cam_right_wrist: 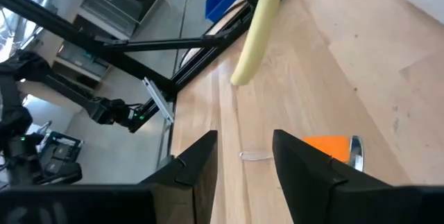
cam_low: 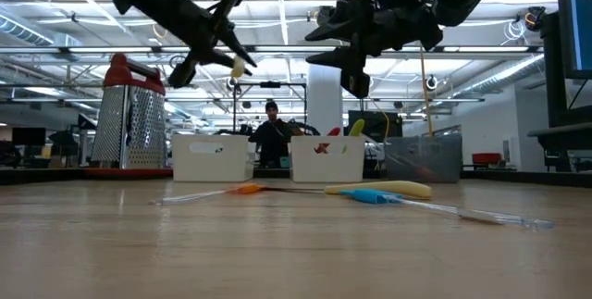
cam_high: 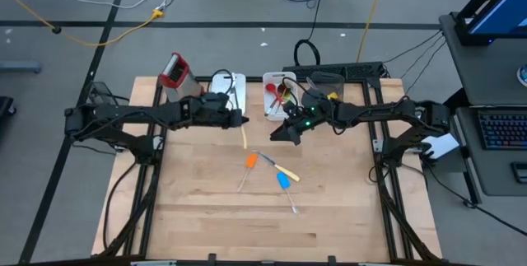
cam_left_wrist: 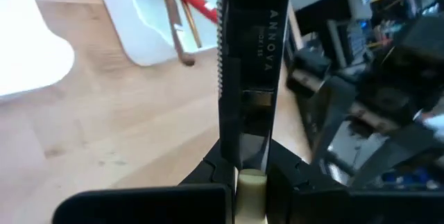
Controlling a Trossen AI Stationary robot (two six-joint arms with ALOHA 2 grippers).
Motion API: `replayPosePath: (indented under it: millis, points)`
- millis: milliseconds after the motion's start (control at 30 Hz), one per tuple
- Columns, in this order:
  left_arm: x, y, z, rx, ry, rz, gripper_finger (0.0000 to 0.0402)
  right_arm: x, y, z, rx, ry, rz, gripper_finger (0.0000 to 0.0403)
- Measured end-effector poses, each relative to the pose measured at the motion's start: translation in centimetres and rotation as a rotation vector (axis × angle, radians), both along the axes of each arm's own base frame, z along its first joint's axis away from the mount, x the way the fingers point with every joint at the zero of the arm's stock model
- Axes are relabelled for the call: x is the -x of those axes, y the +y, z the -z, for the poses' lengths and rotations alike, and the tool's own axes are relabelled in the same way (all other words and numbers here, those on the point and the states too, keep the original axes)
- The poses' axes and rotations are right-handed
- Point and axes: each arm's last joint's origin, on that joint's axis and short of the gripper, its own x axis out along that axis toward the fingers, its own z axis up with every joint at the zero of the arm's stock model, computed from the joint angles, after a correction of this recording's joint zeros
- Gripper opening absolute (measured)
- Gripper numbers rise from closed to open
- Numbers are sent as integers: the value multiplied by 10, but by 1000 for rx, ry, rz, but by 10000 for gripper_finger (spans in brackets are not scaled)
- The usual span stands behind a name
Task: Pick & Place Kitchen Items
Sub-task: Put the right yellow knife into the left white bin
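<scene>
Gripping the cream-handled knife [cam_high: 244, 137] by its handle above the table [cam_high: 206, 217], the left hand [cam_high: 238, 120] should carry it level into the white bin [cam_high: 236, 80] (blade forward); right hand [cam_high: 288, 134] hangs empty, fingers apart.

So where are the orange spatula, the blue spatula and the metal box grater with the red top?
Orange spatula [cam_high: 251, 161]: high view, on its orange blade.
Blue spatula [cam_high: 282, 180]: high view, on its blue blade.
Metal box grater with red top [cam_low: 130, 123]: low view, on its perforated metal side.
</scene>
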Motion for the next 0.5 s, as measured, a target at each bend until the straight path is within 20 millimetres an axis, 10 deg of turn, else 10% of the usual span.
replayPosePath:
  millis: [500]
  points:
    - [-11,58,-55,70,456,-55,26,4,-9,0,-14,-14,-69,130]
